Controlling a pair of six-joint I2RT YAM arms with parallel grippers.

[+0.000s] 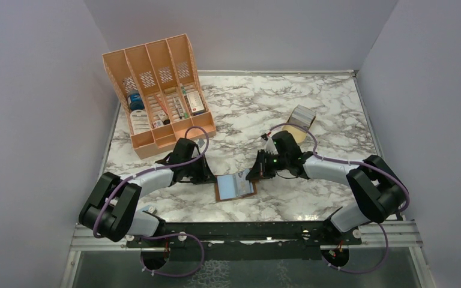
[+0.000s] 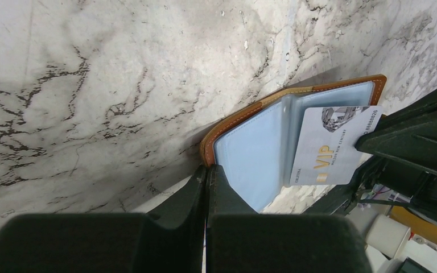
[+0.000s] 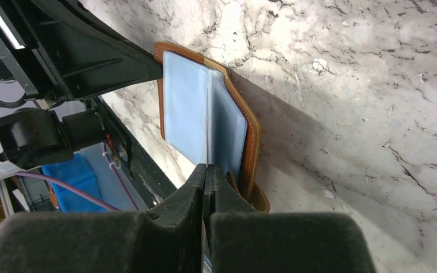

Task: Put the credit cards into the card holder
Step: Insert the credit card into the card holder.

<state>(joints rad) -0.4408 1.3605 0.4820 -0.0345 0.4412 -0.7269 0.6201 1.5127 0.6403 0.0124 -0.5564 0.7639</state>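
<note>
Marble worktop (image 1: 246, 108) between pale walls, and the brown card holder (image 1: 235, 187) lies open on it near the front edge, its bluish sleeves (image 2: 250, 153) facing up. Left jaws come in from the holder's left side, pinched tight on the near edge of a sleeve page. Right jaws, from the holder's right, are closed too, clamping the far end of a white VIP credit card (image 2: 327, 151). That card is held at a slant over the holder's right-hand page, its printed face up. Behind the holder and to its right, more cards (image 1: 304, 114) sit in a wooden stand (image 1: 297, 133). Well behind and to its left stands an orange organiser (image 1: 156, 90).
</note>
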